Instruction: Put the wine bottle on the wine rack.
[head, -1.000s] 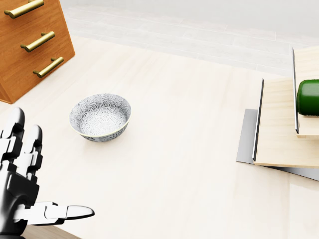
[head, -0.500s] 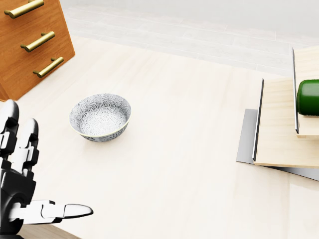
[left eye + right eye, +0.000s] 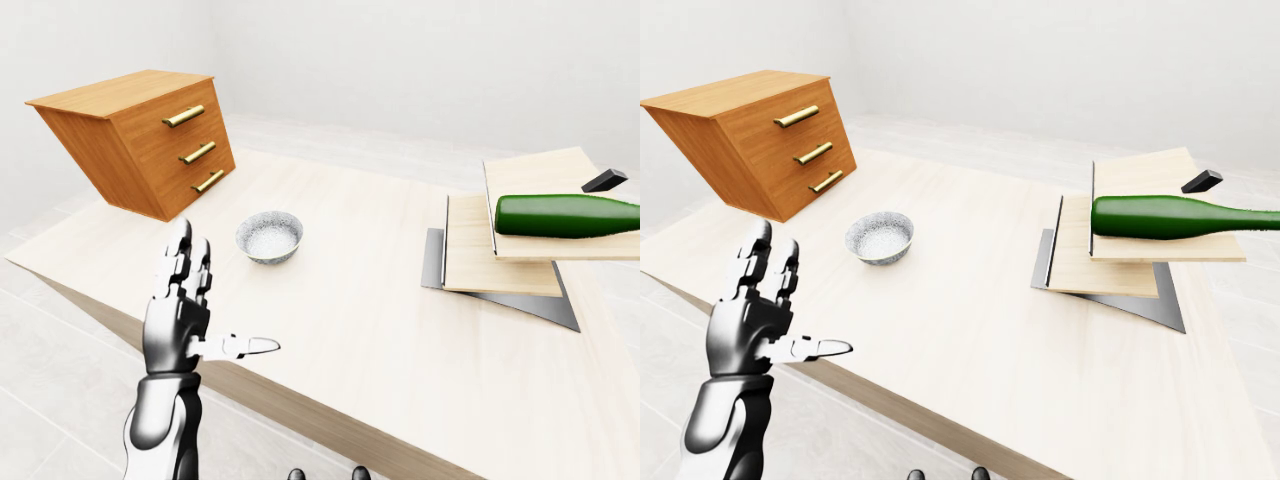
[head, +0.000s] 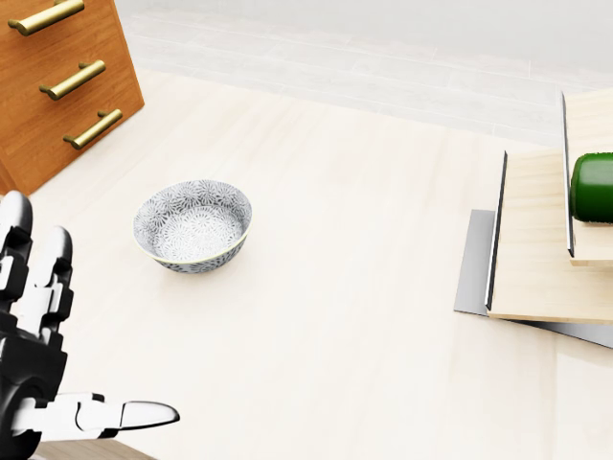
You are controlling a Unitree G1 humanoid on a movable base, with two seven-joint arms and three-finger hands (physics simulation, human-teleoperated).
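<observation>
At the right edge of the right-eye view I see the one wine bottle (image 3: pixel 1175 217), dark green, lying on its side across the top step of the wine rack (image 3: pixel 1110 262), a stack of two pale wooden boards on a grey base; it appears to rest there already, neck pointing to the frame's right, so I judge the placing done or nearly so. A small black block (image 3: pixel 1202 181) sits at the upper right behind the rack. My left hand (image 3: pixel 185 320) stands raised at the lower left of the left-eye view, above the near edge of the table (image 3: pixel 340 310), its three fingers upright and close together, thumb out sideways, holding nothing; I read that as a released, idle pose well apart from the bottle. Only the fingertips of my right hand show, at the bottom edge of the left-eye and right-eye views, so I cannot tell its state. One patterned bowl (image 4: pixel 192 226) sits left of centre in the head view, and one wooden drawer chest (image 3: pixel 140 140) with three brass handles fills the upper left.
</observation>
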